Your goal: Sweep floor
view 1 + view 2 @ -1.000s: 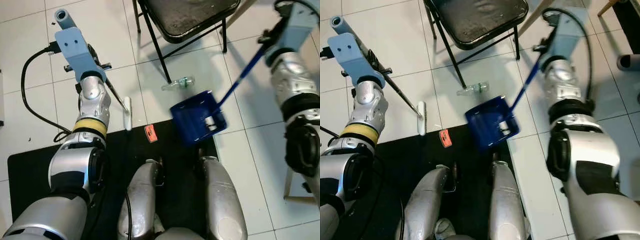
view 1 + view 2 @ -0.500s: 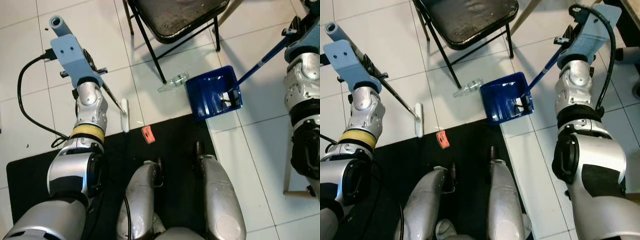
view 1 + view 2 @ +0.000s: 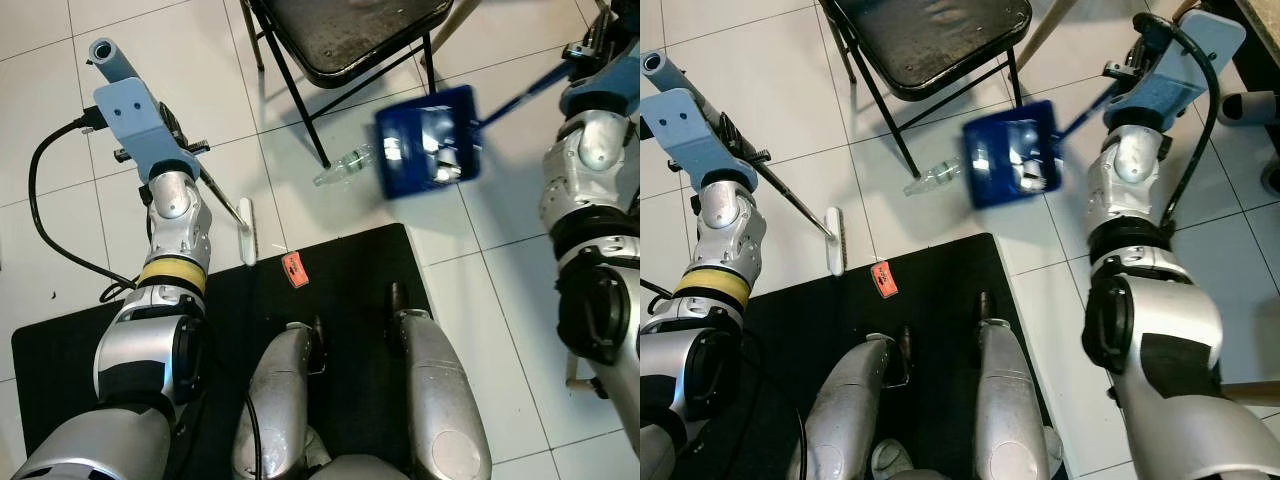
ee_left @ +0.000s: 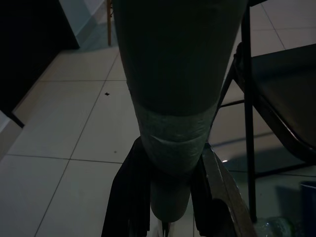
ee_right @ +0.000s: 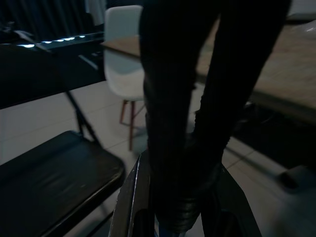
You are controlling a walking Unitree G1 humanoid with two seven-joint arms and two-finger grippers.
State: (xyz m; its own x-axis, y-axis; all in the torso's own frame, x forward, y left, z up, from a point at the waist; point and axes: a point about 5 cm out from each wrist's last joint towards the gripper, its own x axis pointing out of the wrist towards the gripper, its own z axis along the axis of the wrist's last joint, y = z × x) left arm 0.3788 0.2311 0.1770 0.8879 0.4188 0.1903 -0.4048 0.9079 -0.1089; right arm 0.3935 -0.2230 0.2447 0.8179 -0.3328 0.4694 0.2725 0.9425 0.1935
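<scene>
Head left view: the left gripper [image 4: 170, 197] is clamped on the broom handle [image 4: 173, 98], its head [image 3: 248, 228] resting on tiles by the black mat's [image 3: 60, 340] edge, while the blurred blue dustpan [image 3: 428, 140] is gripped by the right gripper [image 5: 180, 197] beside a clear bottle [image 3: 343, 167].

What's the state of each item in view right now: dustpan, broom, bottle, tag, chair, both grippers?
Blue dustpan: lifted off the floor, motion-blurred, debris inside.
Broom: head down on the tile, beside the mat edge.
Plastic bottle: lying on its side by the chair leg.
Orange tag: flat on the black mat.
Folding chair: unfolded, standing.
Left gripper: shut on broom handle.
Right gripper: shut on dustpan handle.
</scene>
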